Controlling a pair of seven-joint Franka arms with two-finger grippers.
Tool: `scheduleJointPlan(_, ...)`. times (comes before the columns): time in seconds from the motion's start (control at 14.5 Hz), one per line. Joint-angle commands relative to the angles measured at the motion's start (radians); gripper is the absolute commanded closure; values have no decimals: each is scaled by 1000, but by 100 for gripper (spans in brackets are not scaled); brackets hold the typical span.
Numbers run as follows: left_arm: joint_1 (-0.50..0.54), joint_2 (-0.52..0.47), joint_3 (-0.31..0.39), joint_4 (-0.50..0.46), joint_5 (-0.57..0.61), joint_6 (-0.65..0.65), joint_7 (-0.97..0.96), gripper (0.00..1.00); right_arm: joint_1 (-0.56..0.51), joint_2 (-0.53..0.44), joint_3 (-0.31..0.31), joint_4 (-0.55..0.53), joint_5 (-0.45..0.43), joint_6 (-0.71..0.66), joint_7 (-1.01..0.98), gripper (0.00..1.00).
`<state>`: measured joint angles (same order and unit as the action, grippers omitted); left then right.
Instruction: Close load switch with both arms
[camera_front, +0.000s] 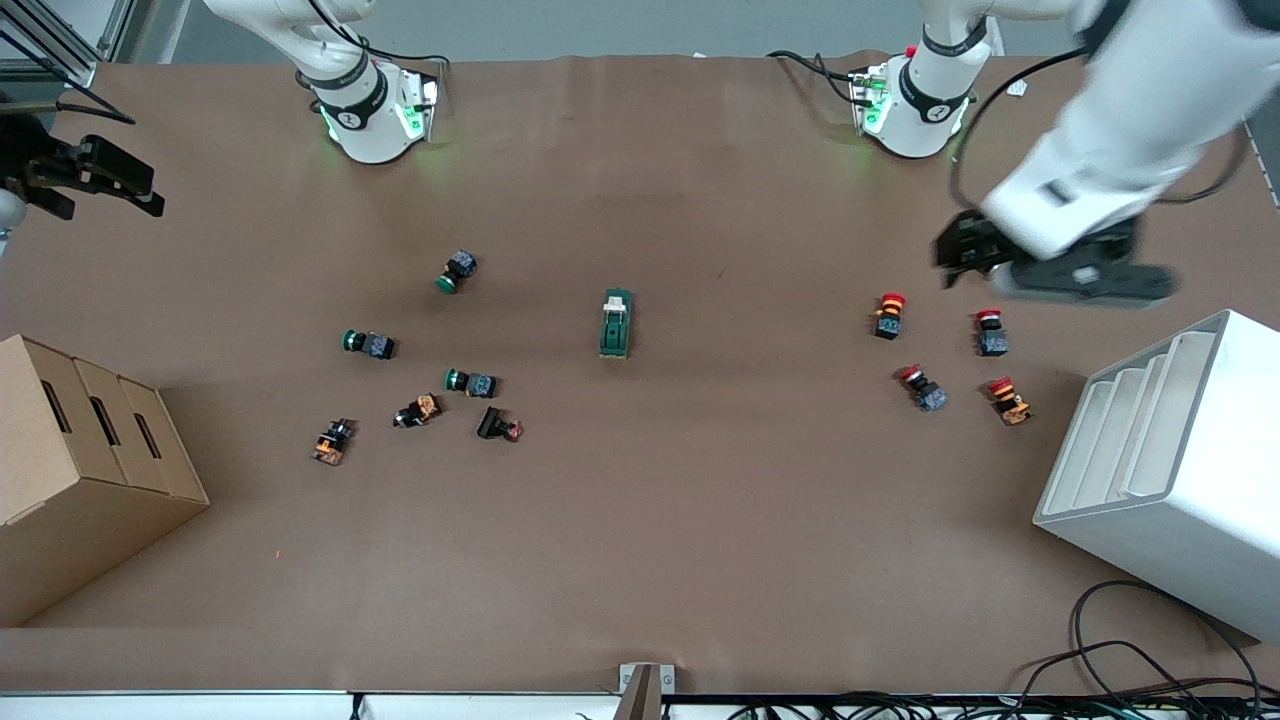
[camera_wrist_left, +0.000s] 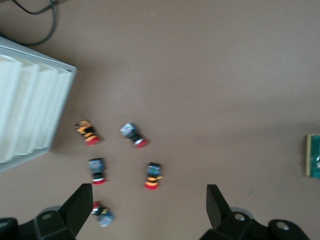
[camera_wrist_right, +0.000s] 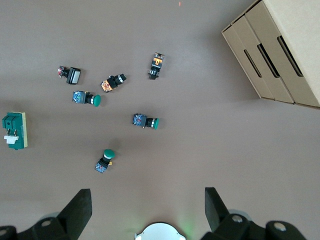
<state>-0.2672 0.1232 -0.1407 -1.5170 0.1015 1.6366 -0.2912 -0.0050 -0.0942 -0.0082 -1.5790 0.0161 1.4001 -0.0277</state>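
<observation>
The load switch (camera_front: 616, 324) is taken as the landmark; it lies flat near the middle of the brown worktop (camera_front: 640, 560), with its cream lever at the end that is farther from the front camera. It is touched by nothing.

At the right arm's end of the worktop a cardboard box (camera_front: 80, 470) is seen, nearer to the front camera than the switch. The right gripper (camera_front: 95, 185) is held in the air over the edge of the worktop at that same end, well apart from the switch. In the right wrist view its fingers (camera_wrist_right: 80, 207) are spread wide and nothing is held between them.

Between the box and the switch six small push buttons are scattered: three with green caps (camera_front: 458, 271), two orange ones (camera_front: 333, 441) and one black one (camera_front: 497, 425).

Toward the left arm's end, well apart from the switch, five red-capped buttons (camera_front: 888, 314) are grouped. The left gripper (camera_front: 1040, 265) hangs over the worktop just beside this group. Its fingers (camera_wrist_left: 82, 202) are also wide open and empty. At this end a white rack (camera_front: 1170, 470) stands, nearer to the front camera than the switch.
</observation>
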Motion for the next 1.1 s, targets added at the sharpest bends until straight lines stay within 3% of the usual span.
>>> scheduleJointPlan(0.0,-104,65,-20,40,91,-3,-176,0,-10,17,1,2,-13,-1,-5,0)
scheduleJointPlan(0.14,-197,116,-23,37,170,60,-288,0,-24,37,-3,10,-1,11,-8,0)
scheduleJointPlan(0.62,-444,297,-23,29,273,268,-846,0,-32,86,-3,8,-10,57,5,0)
scheduleJointPlan(0.76,-487,306,-23,-23,285,345,-981,0,-26,93,-1,2,4,60,26,0)
scheduleJointPlan(1.03,-587,315,-23,-165,429,589,-1318,0,37,123,4,-26,48,60,203,0)
